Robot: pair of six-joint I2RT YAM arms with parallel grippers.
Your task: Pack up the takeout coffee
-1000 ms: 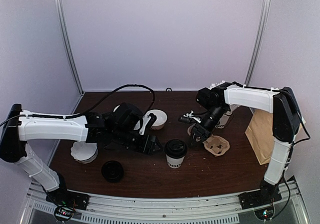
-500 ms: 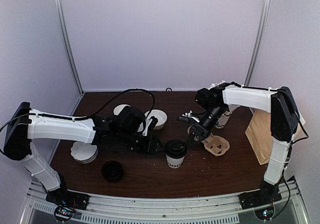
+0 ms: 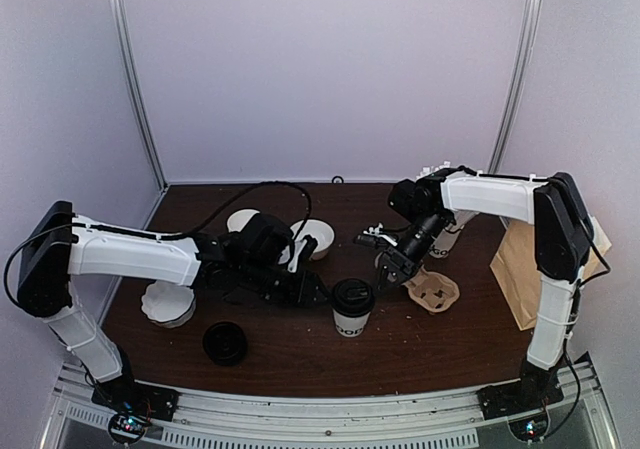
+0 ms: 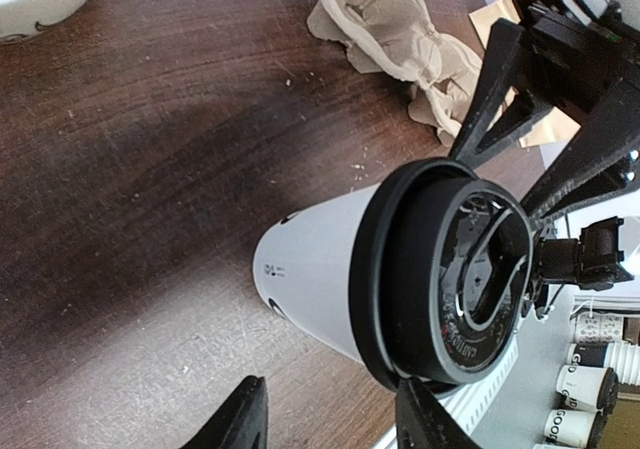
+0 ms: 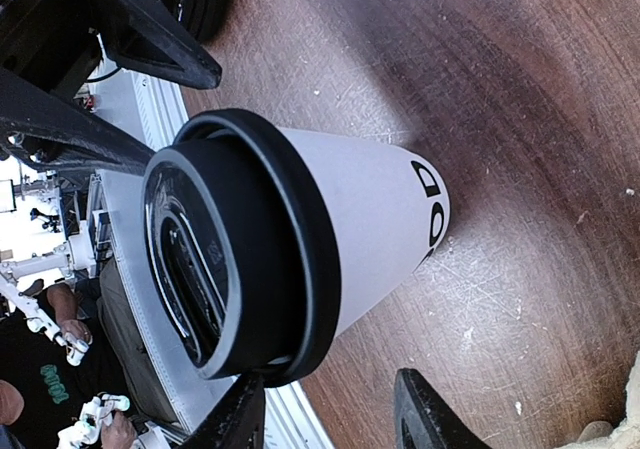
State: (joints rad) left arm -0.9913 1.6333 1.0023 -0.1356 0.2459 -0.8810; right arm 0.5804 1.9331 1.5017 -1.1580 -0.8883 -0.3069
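The takeout coffee (image 3: 351, 307), a white paper cup with black lettering and a black lid, stands upright on the table's front middle. My left gripper (image 3: 310, 288) sits low just left of it, jaws open and empty. In the left wrist view the cup (image 4: 320, 269) stands just beyond the fingertips (image 4: 240, 419). My right gripper (image 3: 392, 269) hovers just right of and behind the cup, also open and empty. The right wrist view has the lidded cup (image 5: 370, 219) ahead of that gripper (image 5: 330, 419), not between its fingers.
A moulded pulp cup carrier (image 3: 432, 291) lies right of the coffee, and a brown paper bag (image 3: 520, 274) stands at the far right. A loose black lid (image 3: 225, 342), a white lid stack (image 3: 168, 304), open white cups (image 3: 318, 237) and a cup with sticks (image 3: 450, 234) surround the arms.
Both grippers have narrowed their jaws somewhat. The left arm has edged right, closer to the coffee; the right gripper has barely shifted. The cup has not moved.
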